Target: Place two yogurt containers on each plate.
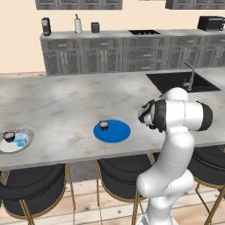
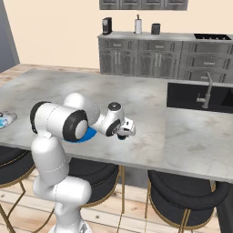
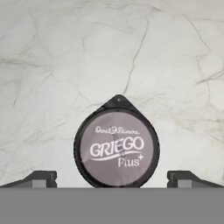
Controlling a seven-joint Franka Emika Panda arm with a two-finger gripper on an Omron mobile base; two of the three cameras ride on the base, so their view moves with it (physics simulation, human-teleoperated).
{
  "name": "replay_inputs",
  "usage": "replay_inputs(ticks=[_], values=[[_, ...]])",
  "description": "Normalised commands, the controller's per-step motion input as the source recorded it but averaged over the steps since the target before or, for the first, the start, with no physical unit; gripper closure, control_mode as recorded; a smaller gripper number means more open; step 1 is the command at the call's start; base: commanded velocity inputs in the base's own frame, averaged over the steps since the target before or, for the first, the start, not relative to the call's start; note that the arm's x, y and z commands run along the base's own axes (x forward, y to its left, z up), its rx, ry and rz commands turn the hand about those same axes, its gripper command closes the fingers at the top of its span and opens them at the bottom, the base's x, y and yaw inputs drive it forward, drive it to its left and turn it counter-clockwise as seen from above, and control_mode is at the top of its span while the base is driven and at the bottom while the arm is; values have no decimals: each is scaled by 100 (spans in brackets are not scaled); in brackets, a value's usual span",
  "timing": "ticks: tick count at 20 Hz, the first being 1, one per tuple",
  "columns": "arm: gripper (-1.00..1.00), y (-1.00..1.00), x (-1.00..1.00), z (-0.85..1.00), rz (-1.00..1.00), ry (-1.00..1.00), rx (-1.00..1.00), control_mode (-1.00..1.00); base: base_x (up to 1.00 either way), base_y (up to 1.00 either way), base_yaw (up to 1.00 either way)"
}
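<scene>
Hand view: the gripper hangs over the marble counter with its two fingertips spread wide on either side of a dark yogurt cup whose pale lid reads "GRIEGO Plus", neither tip touching it. Left base view: a second dark cup stands on the blue plate near its far left edge. At the counter's left end the grey-rimmed white plate carries a dark cup and, just beside it, a light blue cup.
</scene>
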Motion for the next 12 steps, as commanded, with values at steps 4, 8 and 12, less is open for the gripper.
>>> replay_inputs(ticks=[4,8,12], values=[[-100,-1,23,-25,0,1,0,-100,0,0,0],[-100,-4,18,-22,0,1,0,-100,0,0,0],[-100,-1,20,-17,0,0,0,-100,0,0,0]])
